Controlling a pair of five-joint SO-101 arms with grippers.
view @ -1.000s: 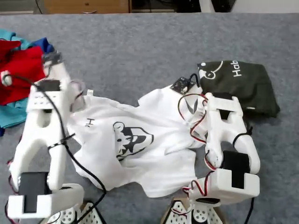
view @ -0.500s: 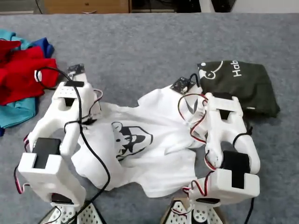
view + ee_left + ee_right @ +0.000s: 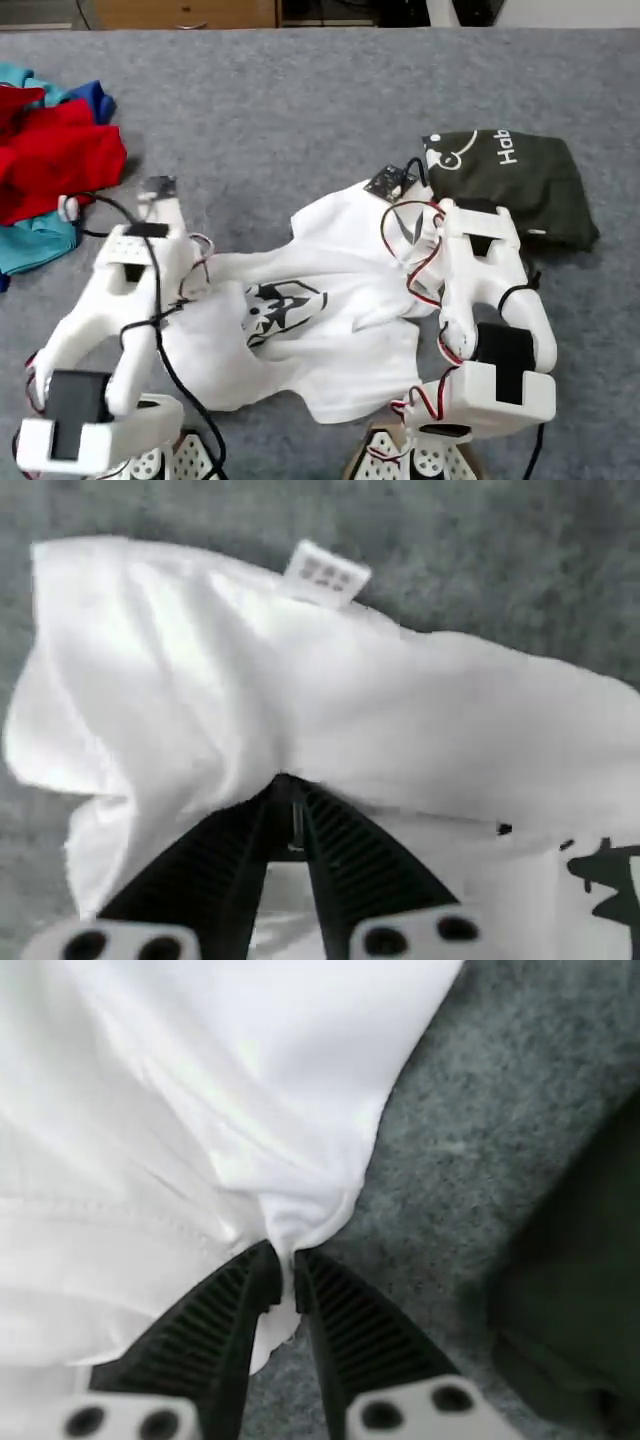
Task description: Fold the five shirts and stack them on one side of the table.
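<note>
Both claws pinch the white shirt, one on each side

The left claw (image 3: 290,792) is closed on a bunched fold of the white shirt (image 3: 330,320), near the small sewn label (image 3: 325,575). The right claw (image 3: 281,1263) is also closed, clamping a gathered corner of the same shirt just above the grey table (image 3: 300,110). The shirt lies crumpled, print side up, toward the table's near edge around its middle. The left arm (image 3: 110,310) lies over its left side and the right arm (image 3: 490,300) over its right side, so both hide part of the cloth. A folded dark green shirt (image 3: 525,180) sits toward the right edge, just beside the right claw's hold. At the left edge a red shirt (image 3: 55,165) is heaped on a teal shirt (image 3: 35,245) with a blue shirt (image 3: 95,98) peeking out behind, well apart from the white one.
</note>
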